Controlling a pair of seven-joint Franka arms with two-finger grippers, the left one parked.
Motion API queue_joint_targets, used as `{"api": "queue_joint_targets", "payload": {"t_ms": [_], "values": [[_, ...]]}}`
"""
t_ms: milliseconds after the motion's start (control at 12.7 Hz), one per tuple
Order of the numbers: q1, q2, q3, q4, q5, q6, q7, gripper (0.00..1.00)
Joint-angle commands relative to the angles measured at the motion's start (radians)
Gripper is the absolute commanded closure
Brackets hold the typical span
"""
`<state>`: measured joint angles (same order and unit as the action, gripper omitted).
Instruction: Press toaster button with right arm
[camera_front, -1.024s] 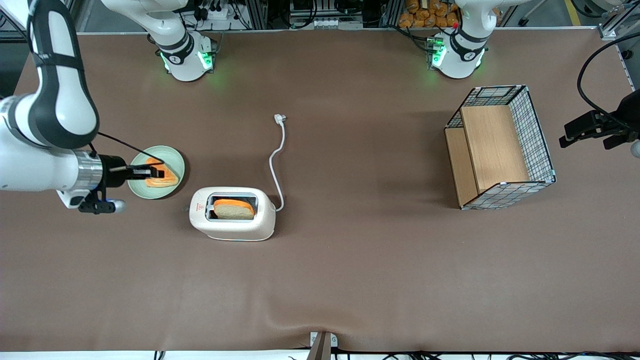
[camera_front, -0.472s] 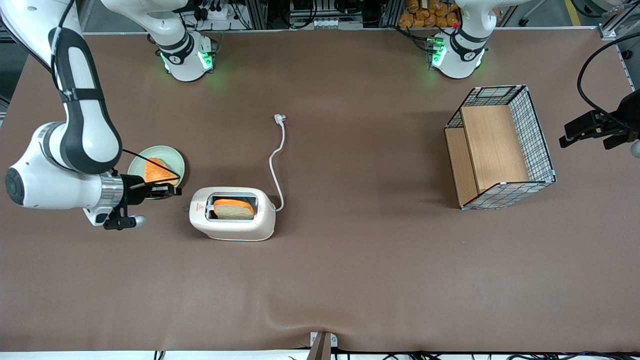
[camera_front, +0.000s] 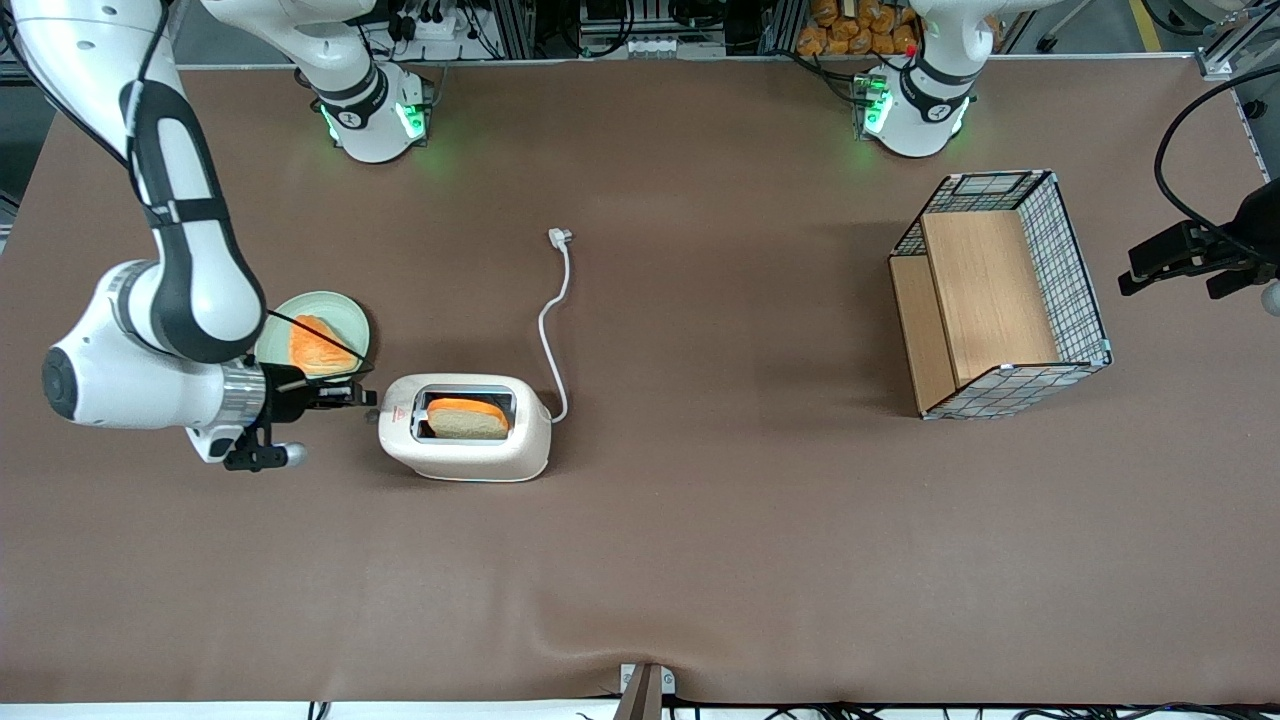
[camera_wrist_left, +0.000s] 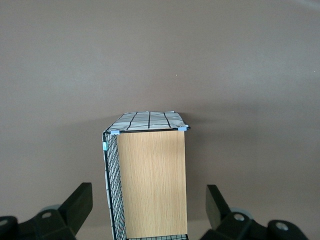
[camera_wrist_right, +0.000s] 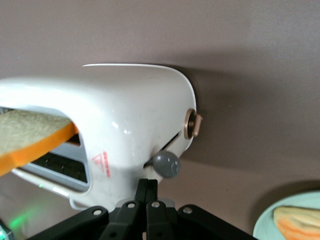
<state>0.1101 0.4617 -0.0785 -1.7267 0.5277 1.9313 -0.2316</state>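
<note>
The cream-white toaster (camera_front: 470, 458) stands on the brown table with a bread slice (camera_front: 468, 417) in its top slot. In the right wrist view the toaster (camera_wrist_right: 130, 115) shows its narrow end with the red triangle mark (camera_wrist_right: 101, 164) and the grey round toaster button (camera_wrist_right: 165, 164). My right arm's gripper (camera_front: 362, 396) is shut and empty, level with that narrow end. Its fingertips (camera_wrist_right: 148, 184) are close to the button, a small gap apart from it. The white cord runs to its plug (camera_front: 559, 236), farther from the front camera.
A pale green plate (camera_front: 345, 312) with a bread slice (camera_front: 312, 345) lies beside the gripper, slightly farther from the front camera. A copper dial (camera_wrist_right: 191, 124) sits on the toaster's end near the button. A wire-and-wood basket (camera_front: 1000, 290) stands toward the parked arm's end.
My gripper has moved from above the plate toward the front camera and up to the toaster's narrow end. The toaster and the plate have not moved.
</note>
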Motion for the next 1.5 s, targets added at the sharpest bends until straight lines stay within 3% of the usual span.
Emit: {"api": "queue_joint_targets", "payload": {"t_ms": [0, 551, 1417], "values": [[0.007, 0.028, -0.004, 0.013, 0.028, 0.028, -0.025, 1.00], [-0.006, 0.084, -0.004, 0.015, 0.032, 0.097, -0.089, 1.00], [-0.046, 0.179, -0.004, 0.015, 0.210, 0.120, -0.173, 1.00]]}}
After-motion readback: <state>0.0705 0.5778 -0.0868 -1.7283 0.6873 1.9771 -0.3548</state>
